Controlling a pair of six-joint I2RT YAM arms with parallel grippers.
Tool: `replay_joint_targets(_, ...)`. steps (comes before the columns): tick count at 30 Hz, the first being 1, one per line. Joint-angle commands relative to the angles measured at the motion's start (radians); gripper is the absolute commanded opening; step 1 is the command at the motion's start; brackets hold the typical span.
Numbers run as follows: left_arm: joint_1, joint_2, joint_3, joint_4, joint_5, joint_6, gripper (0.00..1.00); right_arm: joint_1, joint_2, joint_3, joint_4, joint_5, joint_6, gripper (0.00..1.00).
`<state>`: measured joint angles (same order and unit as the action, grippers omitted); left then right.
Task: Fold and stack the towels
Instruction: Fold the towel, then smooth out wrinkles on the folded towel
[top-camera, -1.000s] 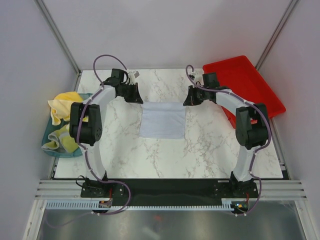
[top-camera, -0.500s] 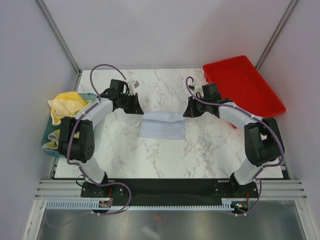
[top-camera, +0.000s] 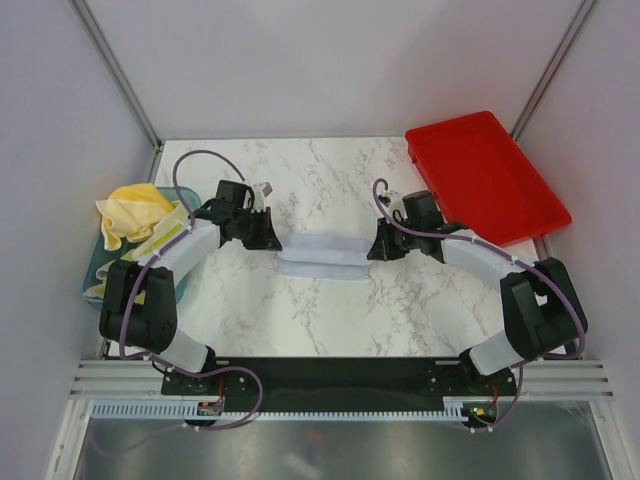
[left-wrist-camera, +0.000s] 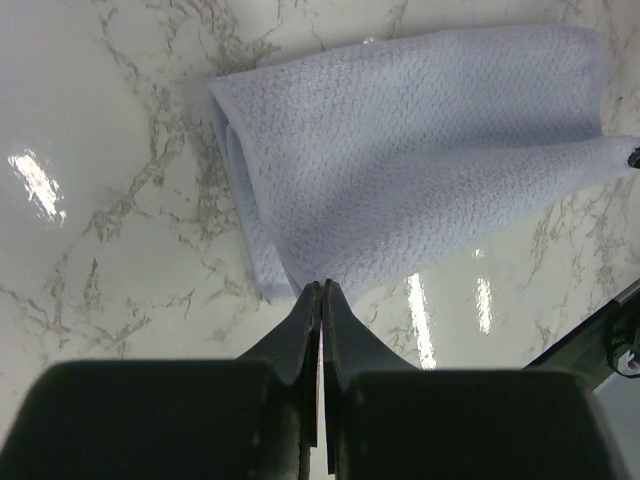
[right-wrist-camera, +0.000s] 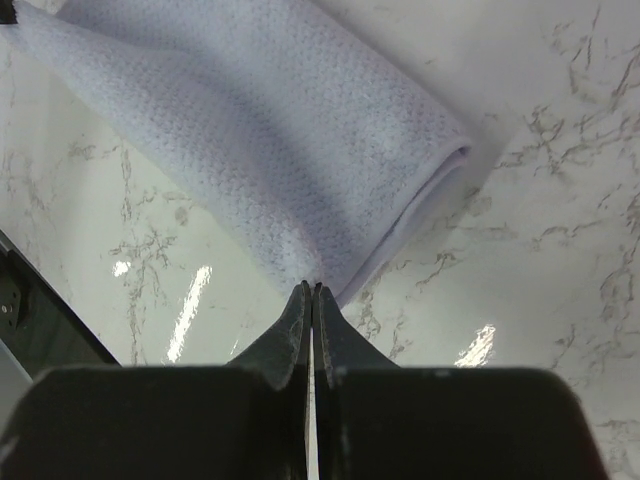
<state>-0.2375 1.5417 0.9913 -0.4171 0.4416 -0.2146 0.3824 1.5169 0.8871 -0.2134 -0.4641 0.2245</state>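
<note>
Pale grey-blue waffle-weave towel (top-camera: 320, 258) lies doubled over at the middle of your white marble-patterned table (top-camera: 300, 180). Your left gripper (left-wrist-camera: 321, 285) and right gripper (right-wrist-camera: 310, 287) each pinch one end of its folded-over edge, jaws clamped tight.

Quick count: one grey-blue towel (top-camera: 320, 257), one yellow towel (top-camera: 130, 208), and what looks like one printed towel (top-camera: 160, 238). Also one red tray (top-camera: 490, 175) and one teal tub (top-camera: 97, 262). Two robot arms: left arm (top-camera: 185, 250), right arm (top-camera: 480, 255).

Bright, even overhead light leaves soft shadows and white glare streaks on the glossy marble tabletop (left-wrist-camera: 120, 120); wrist-view foregrounds blur slightly.
</note>
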Motion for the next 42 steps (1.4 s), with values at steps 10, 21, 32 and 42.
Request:
replay_joint_targets(10,-0.046,-0.046,-0.103,-0.009,-0.126,-0.134,0.02,0.030,-0.017,-0.105,0.095,0.036,0.064,0.00)
replay_joint_targets(21,-0.066,-0.055,-0.046,-0.133,-0.224,-0.132,0.40,0.044,-0.049,-0.096,0.017,0.087,0.090,0.29)
replay_joint_targets(32,-0.079,-0.098,0.038,-0.059,-0.094,-0.212,0.50,0.088,-0.031,0.055,-0.146,0.156,0.257,0.34)
replay_joint_targets(42,-0.085,0.138,-0.006,0.112,-0.135,-0.269,0.45,0.098,0.077,-0.097,0.186,0.073,0.260,0.29)
